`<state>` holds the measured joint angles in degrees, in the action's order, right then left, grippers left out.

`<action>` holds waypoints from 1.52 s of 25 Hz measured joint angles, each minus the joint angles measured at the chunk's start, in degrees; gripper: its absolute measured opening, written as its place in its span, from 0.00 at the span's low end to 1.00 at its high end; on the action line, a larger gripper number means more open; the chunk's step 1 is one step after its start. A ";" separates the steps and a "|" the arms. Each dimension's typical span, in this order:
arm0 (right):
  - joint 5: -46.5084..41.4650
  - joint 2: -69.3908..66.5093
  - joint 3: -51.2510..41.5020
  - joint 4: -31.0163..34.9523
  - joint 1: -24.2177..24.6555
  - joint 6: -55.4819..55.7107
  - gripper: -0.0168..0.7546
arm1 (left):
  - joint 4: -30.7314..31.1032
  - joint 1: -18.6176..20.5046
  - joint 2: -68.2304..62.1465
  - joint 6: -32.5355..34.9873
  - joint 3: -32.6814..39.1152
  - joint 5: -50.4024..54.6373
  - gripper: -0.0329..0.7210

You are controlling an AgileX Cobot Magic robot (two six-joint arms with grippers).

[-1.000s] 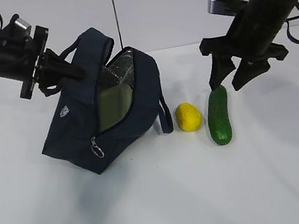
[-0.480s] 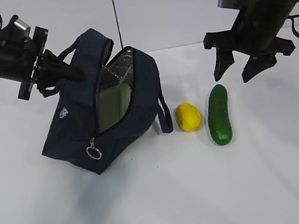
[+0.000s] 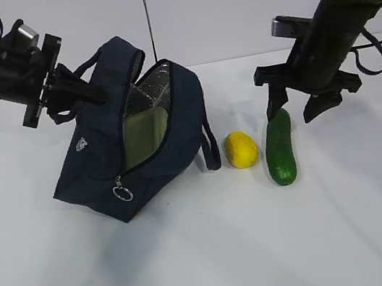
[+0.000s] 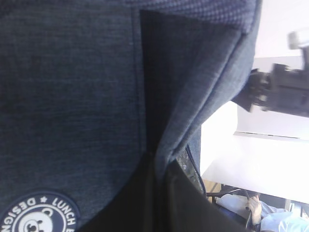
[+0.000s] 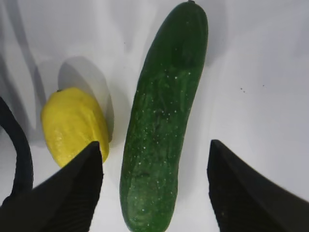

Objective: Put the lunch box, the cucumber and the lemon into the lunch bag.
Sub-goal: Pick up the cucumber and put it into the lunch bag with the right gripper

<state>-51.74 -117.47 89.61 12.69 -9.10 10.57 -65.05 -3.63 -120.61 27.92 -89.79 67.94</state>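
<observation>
The navy lunch bag (image 3: 134, 152) stands tilted on the white table with its top open and the foil lining showing. Inside it the lunch box (image 3: 147, 132) shows its pale green lid. My left gripper (image 3: 87, 93) is shut on a fold of the bag's side and holds the bag up; in the left wrist view the lunch bag's fabric (image 4: 72, 96) fills the frame around the left gripper (image 4: 161, 166). The yellow lemon (image 3: 240, 149) and dark green cucumber (image 3: 280, 146) lie side by side right of the bag. My right gripper (image 3: 294, 109) hangs open just above the cucumber's far end. In the right wrist view the right gripper (image 5: 155, 145) straddles the cucumber (image 5: 164, 121), with the lemon (image 5: 72, 128) beside the left finger.
The bag's loose strap (image 3: 211, 147) hangs close to the lemon. A metal zipper ring (image 3: 121, 193) dangles on the bag's front. The right arm (image 4: 285, 87) shows past the bag in the left wrist view. Bare white table lies in front and to the right.
My right gripper came down over the cucumber's far end, its jaws spreading wider. The left gripper and bag have not moved.
</observation>
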 joint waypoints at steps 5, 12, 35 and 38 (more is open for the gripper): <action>0.33 -2.97 2.41 0.19 -0.21 0.12 0.70 | 0.00 0.00 0.00 -0.04 0.00 0.04 0.03; 0.45 -6.75 4.56 0.23 -0.21 0.12 0.70 | 0.10 0.00 0.00 -0.04 0.00 0.04 0.03; -6.58 -10.66 6.22 0.45 -0.33 0.95 0.48 | 0.31 0.00 0.00 -0.04 0.00 0.04 0.03; -12.25 -10.66 8.87 0.45 -0.33 0.95 0.48 | 0.94 0.00 0.00 -0.04 0.00 0.04 0.03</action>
<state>-64.00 -128.13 98.48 13.14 -9.42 11.51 -64.10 -3.63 -120.61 27.88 -89.79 67.98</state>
